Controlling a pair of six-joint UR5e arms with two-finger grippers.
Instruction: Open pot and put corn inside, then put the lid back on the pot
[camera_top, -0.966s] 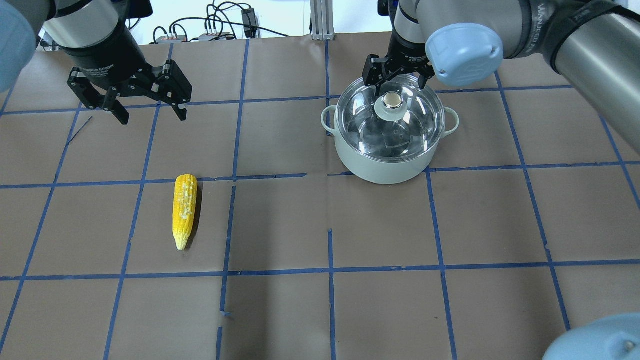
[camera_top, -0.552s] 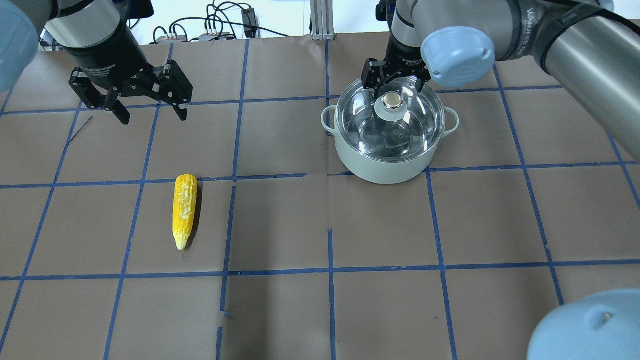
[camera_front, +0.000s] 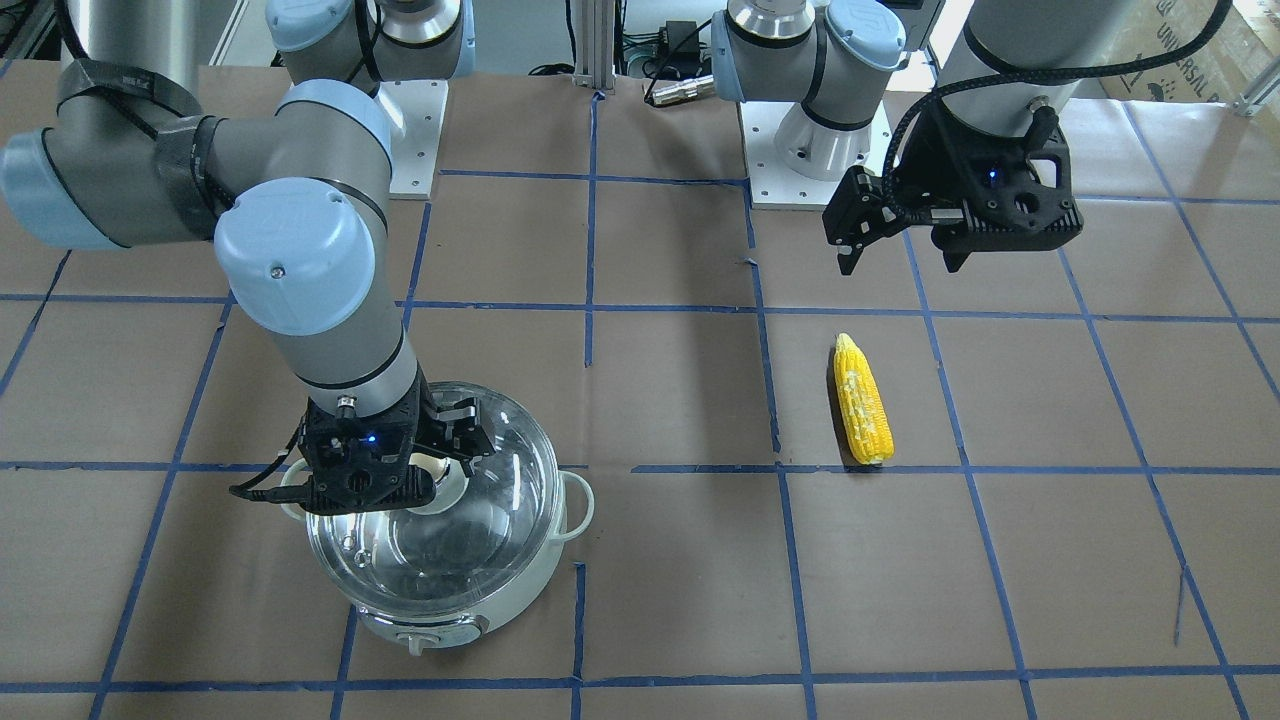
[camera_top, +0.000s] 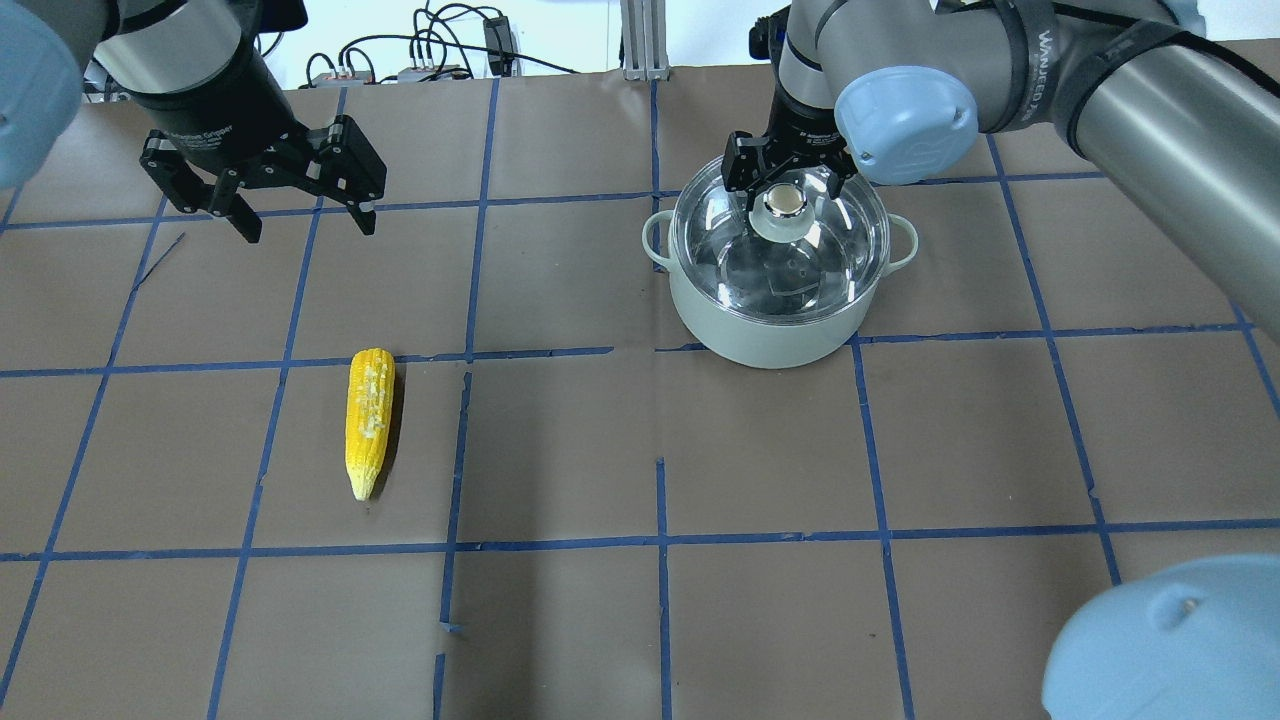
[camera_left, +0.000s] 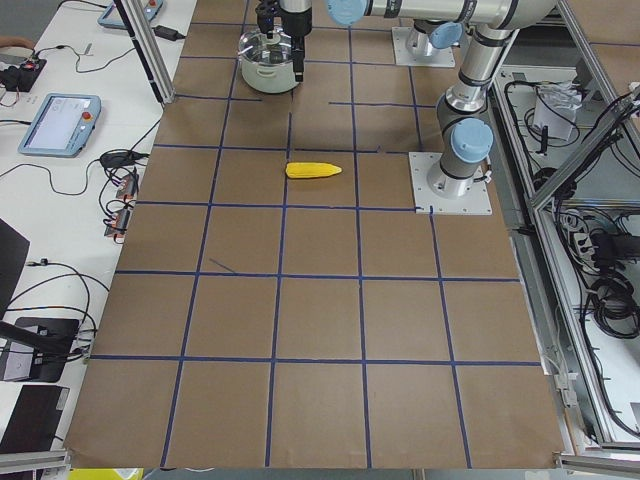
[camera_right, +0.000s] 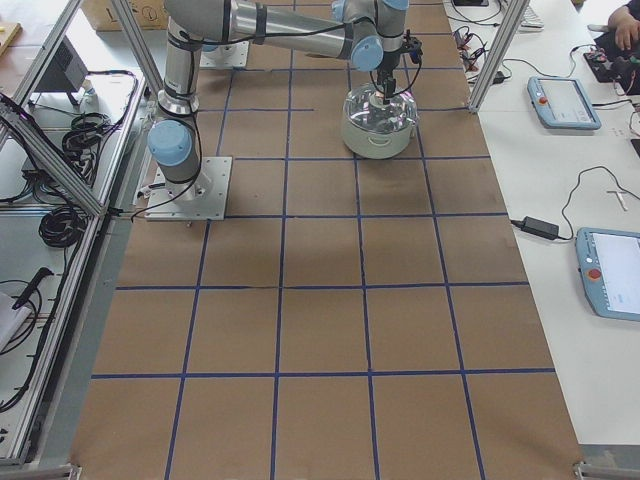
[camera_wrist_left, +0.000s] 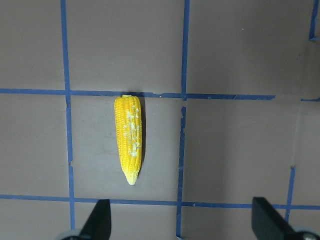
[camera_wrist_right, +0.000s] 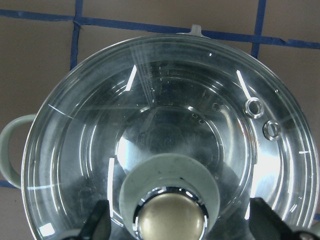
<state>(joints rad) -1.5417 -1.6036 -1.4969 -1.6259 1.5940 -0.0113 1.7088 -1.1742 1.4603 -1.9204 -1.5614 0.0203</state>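
Note:
The pale pot (camera_top: 760, 330) stands at the back right with its clear glass lid (camera_top: 835, 245) on it. My right gripper (camera_top: 788, 182) hangs open over the lid, its fingers on either side of the knob (camera_top: 786, 204) and apart from it. In the right wrist view the knob (camera_wrist_right: 171, 215) sits between the two open fingertips (camera_wrist_right: 98, 223). The yellow corn (camera_top: 369, 420) lies on the table at the left, pointed end toward the robot. My left gripper (camera_top: 300, 208) is open and empty, above the table behind the corn (camera_wrist_left: 129, 140).
Brown paper with a blue tape grid covers the table (camera_top: 660, 600). Cables and power strips (camera_top: 430, 60) lie past the far edge. Both arm bases (camera_front: 810, 150) stand on the robot side of the table.
My right gripper has come down closer around the lid's knob, still open, and its arm has swung slightly. The left gripper, corn and pot have stayed put.

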